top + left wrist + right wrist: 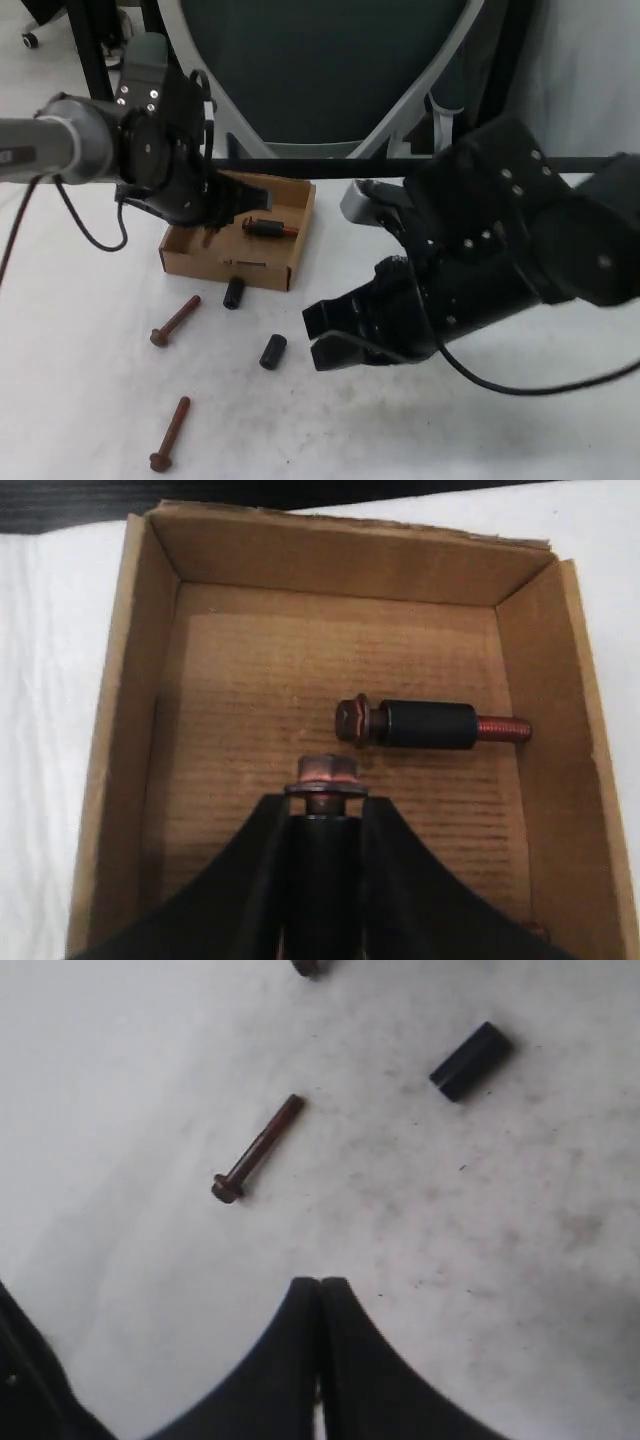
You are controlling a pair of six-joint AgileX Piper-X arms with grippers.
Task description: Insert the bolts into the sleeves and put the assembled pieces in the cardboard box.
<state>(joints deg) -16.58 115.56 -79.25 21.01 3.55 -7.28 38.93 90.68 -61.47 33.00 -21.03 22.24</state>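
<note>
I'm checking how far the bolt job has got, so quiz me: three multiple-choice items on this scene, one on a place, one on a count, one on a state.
1. Where is the left gripper?
A. beside the right one
B. above the loose sleeves
C. over the box

2. How many loose bolts lie on the bench?
A. one
B. two
C. four

3. The right gripper is:
A. shut, empty
B. shut on a bolt
C. wide open

Answers:
1 C: its wrist view shows the piece it holds above the box floor.
2 B: the high view shows two bolts lying in front of the box.
3 A: its fingers meet with nothing between them.
</note>
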